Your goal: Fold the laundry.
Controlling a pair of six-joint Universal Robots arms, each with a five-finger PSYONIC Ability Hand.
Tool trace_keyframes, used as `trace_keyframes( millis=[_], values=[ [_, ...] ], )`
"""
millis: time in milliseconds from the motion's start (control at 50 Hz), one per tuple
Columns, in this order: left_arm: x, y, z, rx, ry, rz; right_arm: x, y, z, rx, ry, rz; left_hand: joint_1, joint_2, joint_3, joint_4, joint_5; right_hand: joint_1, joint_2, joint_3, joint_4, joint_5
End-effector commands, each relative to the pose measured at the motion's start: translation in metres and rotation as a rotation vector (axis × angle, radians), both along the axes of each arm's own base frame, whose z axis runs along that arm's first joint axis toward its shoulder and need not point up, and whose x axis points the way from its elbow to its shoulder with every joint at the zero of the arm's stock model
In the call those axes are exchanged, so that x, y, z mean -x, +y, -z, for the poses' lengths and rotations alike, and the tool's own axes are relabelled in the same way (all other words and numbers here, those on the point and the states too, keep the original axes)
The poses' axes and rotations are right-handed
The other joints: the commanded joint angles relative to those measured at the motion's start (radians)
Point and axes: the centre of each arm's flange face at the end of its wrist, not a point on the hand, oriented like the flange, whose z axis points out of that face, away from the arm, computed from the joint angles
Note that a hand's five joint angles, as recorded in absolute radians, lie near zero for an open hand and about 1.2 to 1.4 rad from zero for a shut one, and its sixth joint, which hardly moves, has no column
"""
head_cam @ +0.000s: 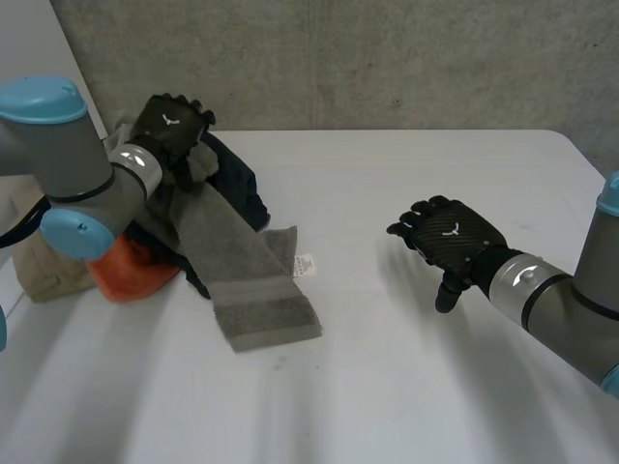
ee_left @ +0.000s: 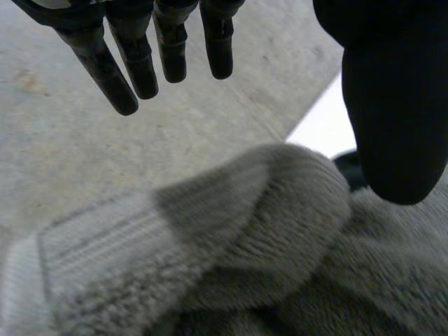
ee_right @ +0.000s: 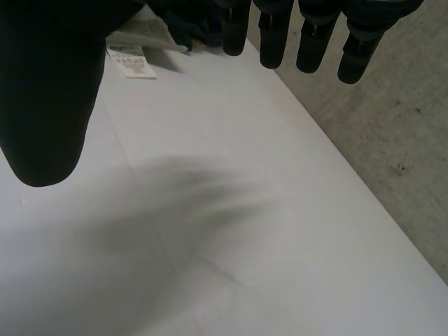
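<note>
Fingers point(ee_left: 105, 63) of my left hand point(head_cam: 169, 124) hang straight and spread, thumb held wide, just above a hump of the grey towel point(ee_left: 245, 259). They clamp nothing. The towel runs from under that hand, at the table's far left corner, down toward the middle of the table, where its free end lies flat with a white label point(head_cam: 304, 263) beside it. Its upper end sits on a heap with a dark blue garment point(head_cam: 237, 184), an orange cloth point(head_cam: 131, 271) and a beige cloth point(head_cam: 44, 261).

I judge the folding not yet begun: no piece is squared or stacked, and the towel is only half clear of the heap. My right hand point(head_cam: 455, 237) hovers over the bare right side of the white table point(head_cam: 406, 387), fingers relaxed and apart, holding nothing. A rough concrete wall point(head_cam: 387, 58) stands behind the far edge.
</note>
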Motion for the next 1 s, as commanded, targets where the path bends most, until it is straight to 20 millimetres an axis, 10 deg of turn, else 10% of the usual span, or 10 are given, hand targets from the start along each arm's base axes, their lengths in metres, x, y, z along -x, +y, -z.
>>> trace_keyframes(
  millis=[20,140,220,360,600,760,860,1000],
  values=[
    [-0.004,-0.007,0.021,-0.009,-0.074,0.000,0.000,0.000,0.000,-0.002,-0.001,0.016,0.038,0.058,0.051,0.058,0.071,-0.048,-0.031,-0.033,-0.034,-0.042],
    [-0.005,-0.024,0.033,0.021,-0.078,-0.029,0.001,-0.001,0.003,-0.007,0.008,0.024,0.375,0.395,0.388,0.395,0.408,-0.048,-0.031,-0.033,-0.034,-0.042],
    [-0.010,-0.036,0.035,0.069,-0.101,-0.096,0.003,-0.003,0.005,-0.013,0.014,0.039,1.116,1.137,1.130,1.136,1.150,-0.048,-0.031,-0.033,-0.034,-0.042],
    [-0.002,-0.027,-0.003,0.176,-0.031,-0.117,0.009,-0.008,0.001,-0.002,0.009,0.064,1.118,1.139,1.132,1.138,1.152,-0.048,-0.031,-0.033,-0.034,-0.042],
    [0.101,0.118,-0.122,0.190,0.445,0.305,0.029,-0.031,-0.030,0.049,-0.071,0.164,1.118,1.139,1.132,1.138,1.152,-0.048,-0.031,-0.033,-0.034,-0.042],
    [0.137,0.195,-0.085,-0.141,0.553,0.443,0.049,-0.048,-0.047,0.047,-0.124,0.246,1.118,1.139,1.132,1.138,1.152,-0.048,-0.031,-0.033,-0.034,-0.042],
    [0.148,0.202,-0.049,-0.271,0.575,0.466,0.062,-0.060,-0.055,0.044,-0.133,0.300,1.089,1.110,1.103,1.110,1.123,-0.048,-0.031,-0.033,-0.034,-0.042],
    [0.149,0.196,-0.008,-0.383,0.522,0.434,0.066,-0.063,-0.052,0.005,-0.116,0.318,-0.104,-0.083,-0.090,-0.083,-0.070,-0.048,-0.031,-0.033,-0.034,-0.042]
  ],
)
